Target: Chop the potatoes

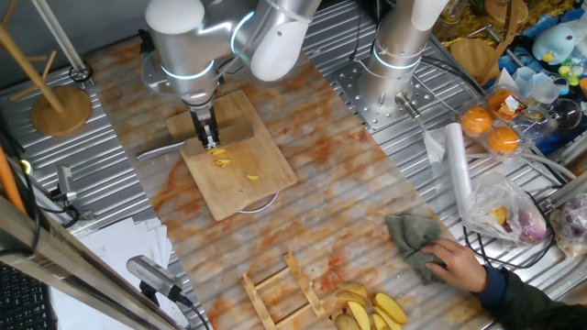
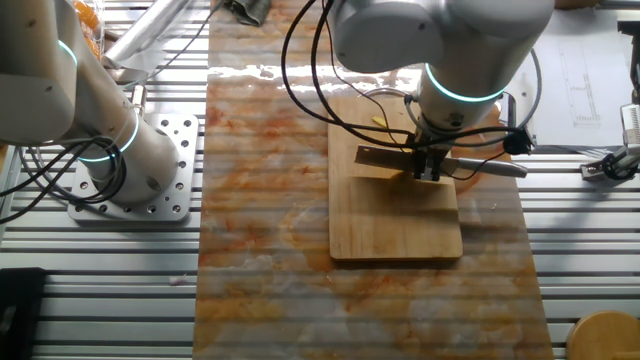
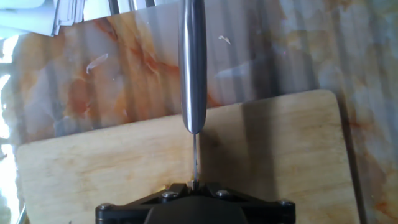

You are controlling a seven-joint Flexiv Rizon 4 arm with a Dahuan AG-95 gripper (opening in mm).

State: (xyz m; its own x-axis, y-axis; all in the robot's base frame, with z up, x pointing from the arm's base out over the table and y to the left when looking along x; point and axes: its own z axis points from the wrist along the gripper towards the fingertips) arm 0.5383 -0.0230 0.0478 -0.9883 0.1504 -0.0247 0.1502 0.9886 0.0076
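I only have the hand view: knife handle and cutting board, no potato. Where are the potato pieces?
Observer: One fixed view shows the potato pieces on the bamboo cutting board, right beside the gripper holding the knife.
Operator: Anyone near the table?
Observer: Yes, a person's hand rests on a grey cloth, well away from the board.
Operator: Anything else yellow out there?
Observer: A pile of pale yellow wedges lies off the board, beside a wooden rack.
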